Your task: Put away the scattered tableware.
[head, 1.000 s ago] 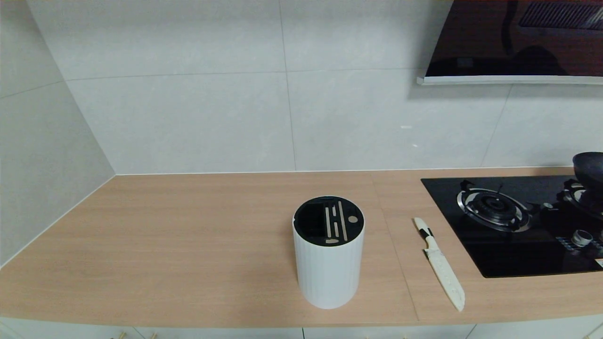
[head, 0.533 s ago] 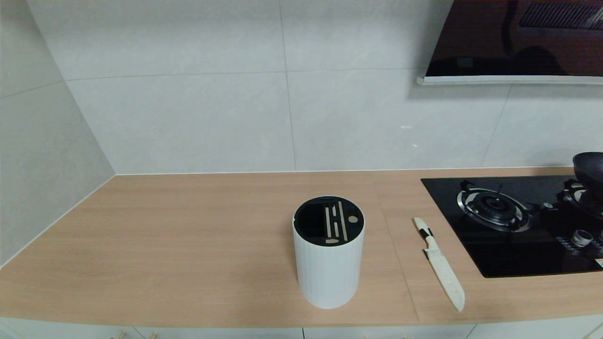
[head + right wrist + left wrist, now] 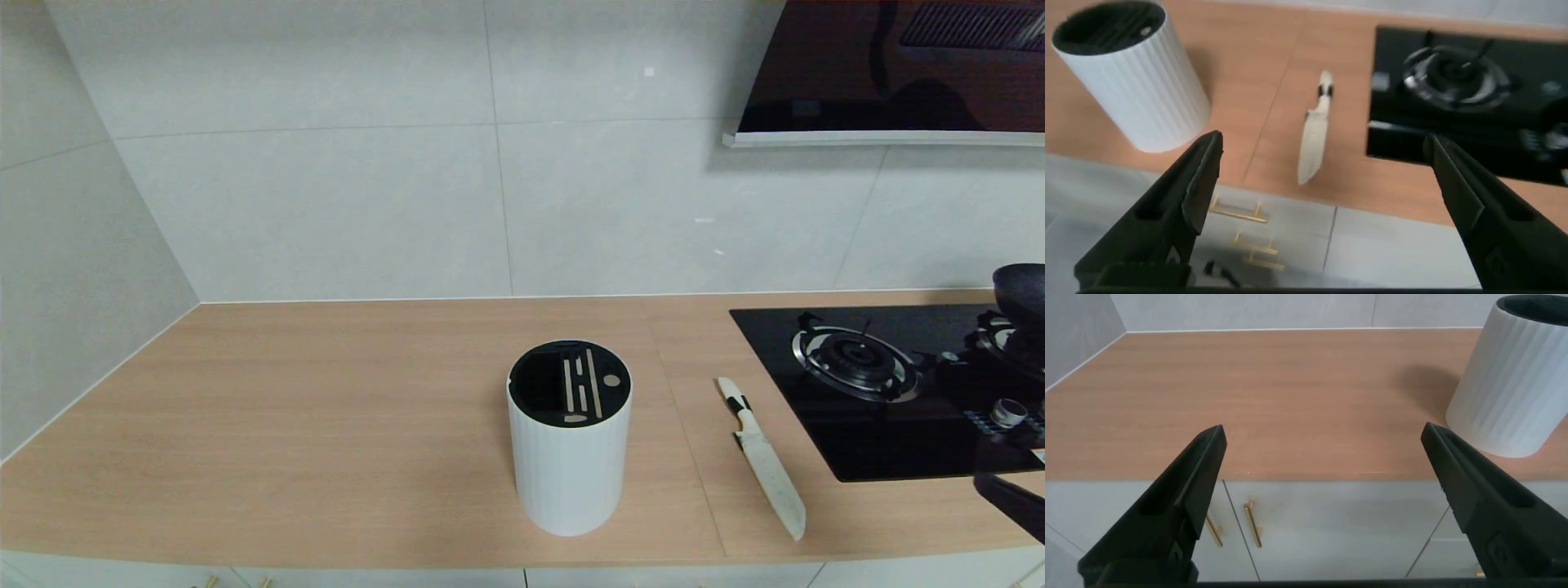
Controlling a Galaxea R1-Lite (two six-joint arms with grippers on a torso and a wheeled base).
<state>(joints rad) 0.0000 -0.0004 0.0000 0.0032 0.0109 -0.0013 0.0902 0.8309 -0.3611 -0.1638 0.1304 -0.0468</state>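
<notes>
Knife: white kitchen knife (image 3: 761, 457) with a speckled blade and a black band round the handle. It lies flat on the tabletop, handle toward the wall, tip toward the front edge. Nothing grips it. Also seen from the right wrist (image 3: 1313, 131).

Knife position: between the holder and the hob, apart from the holder and nearer the hob's left edge, just right of a seam in the wood.

Holder: white ribbed cylindrical knife holder (image 3: 569, 441) with a black slotted top. Upright near the front edge, left of the knife. All slots and the larger opening look vacant. Also seen from both wrists (image 3: 1515, 376) (image 3: 1135, 77).

Left hand: left hand (image 3: 1323, 514), its two dark fingers spread wide with nothing between them. It sits out in front of the tabletop edge, before the cabinet fronts, with the holder off to one side.

Right hand: right hand (image 3: 1323, 220), likewise spread wide and holding nothing, in front of the tabletop edge and facing the knife.

Right arm: dark part of the right arm (image 3: 1012, 500) at the lower right, by the hob's front corner.

Tabletop: light wood-grain tabletop (image 3: 326, 408), meeting grey wall tiles at the back and left.

Hob: black glass gas hob (image 3: 865, 425) with a round steel burner; a dark pot (image 3: 1020, 294) on the far right burner.

Cabinets: pale doors with slim brass handles (image 3: 1251, 524) under the edge.
</notes>
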